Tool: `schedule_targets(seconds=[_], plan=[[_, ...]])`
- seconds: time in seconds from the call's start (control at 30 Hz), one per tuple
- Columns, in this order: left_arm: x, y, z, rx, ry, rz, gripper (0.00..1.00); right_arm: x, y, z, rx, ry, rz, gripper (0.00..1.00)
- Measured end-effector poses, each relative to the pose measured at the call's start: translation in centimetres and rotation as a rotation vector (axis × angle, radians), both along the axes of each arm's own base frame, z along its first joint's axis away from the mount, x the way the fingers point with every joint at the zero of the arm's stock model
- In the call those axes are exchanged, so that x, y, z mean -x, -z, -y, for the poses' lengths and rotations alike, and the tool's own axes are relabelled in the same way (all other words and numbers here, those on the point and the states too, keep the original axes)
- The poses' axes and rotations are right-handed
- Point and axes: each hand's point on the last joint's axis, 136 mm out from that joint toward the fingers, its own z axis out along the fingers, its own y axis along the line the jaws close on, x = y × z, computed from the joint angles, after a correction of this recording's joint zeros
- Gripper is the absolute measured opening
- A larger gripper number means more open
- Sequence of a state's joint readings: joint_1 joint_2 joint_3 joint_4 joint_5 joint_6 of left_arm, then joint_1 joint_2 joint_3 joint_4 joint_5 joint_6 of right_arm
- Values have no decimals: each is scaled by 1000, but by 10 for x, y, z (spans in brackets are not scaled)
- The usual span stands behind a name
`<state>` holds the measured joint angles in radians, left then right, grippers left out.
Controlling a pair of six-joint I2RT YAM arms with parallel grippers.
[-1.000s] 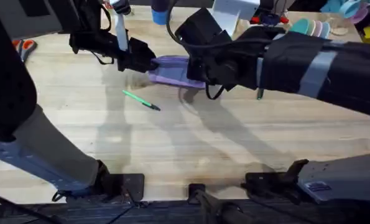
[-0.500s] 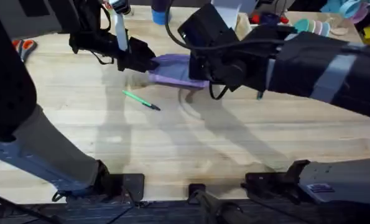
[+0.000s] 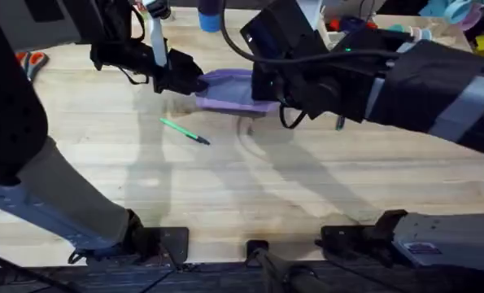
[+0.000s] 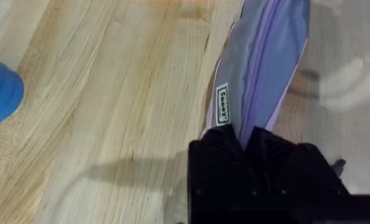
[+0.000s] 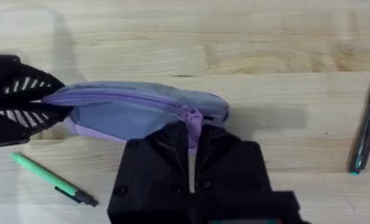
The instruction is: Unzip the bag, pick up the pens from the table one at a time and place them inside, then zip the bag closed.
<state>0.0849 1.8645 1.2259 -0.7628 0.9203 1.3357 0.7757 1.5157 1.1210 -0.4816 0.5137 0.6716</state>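
Right arm higher; two pens [image 5: 53,178] [image 5: 365,126].

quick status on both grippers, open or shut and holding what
Left gripper: shut on the bag's end.
Right gripper: shut on the zipper pull.

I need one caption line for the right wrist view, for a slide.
Both tools grip the lavender bag: right tool at the zipper pull, left tool at the opposite end, one pen either side.

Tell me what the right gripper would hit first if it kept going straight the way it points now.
The right gripper already sits at the bag, its fingers around the zipper pull. Pushing on, it would likely press into the bag's zipped top, then bare table; depth is uncertain.
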Motion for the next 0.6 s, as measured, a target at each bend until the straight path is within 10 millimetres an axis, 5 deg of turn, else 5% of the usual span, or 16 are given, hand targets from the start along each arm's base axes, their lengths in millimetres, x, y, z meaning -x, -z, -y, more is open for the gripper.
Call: schedule_targets(seconds=[0.6], plan=[[1, 0, 0, 0, 0, -7, 42, -2, -6, -3, -23, -3, 16, 30]])
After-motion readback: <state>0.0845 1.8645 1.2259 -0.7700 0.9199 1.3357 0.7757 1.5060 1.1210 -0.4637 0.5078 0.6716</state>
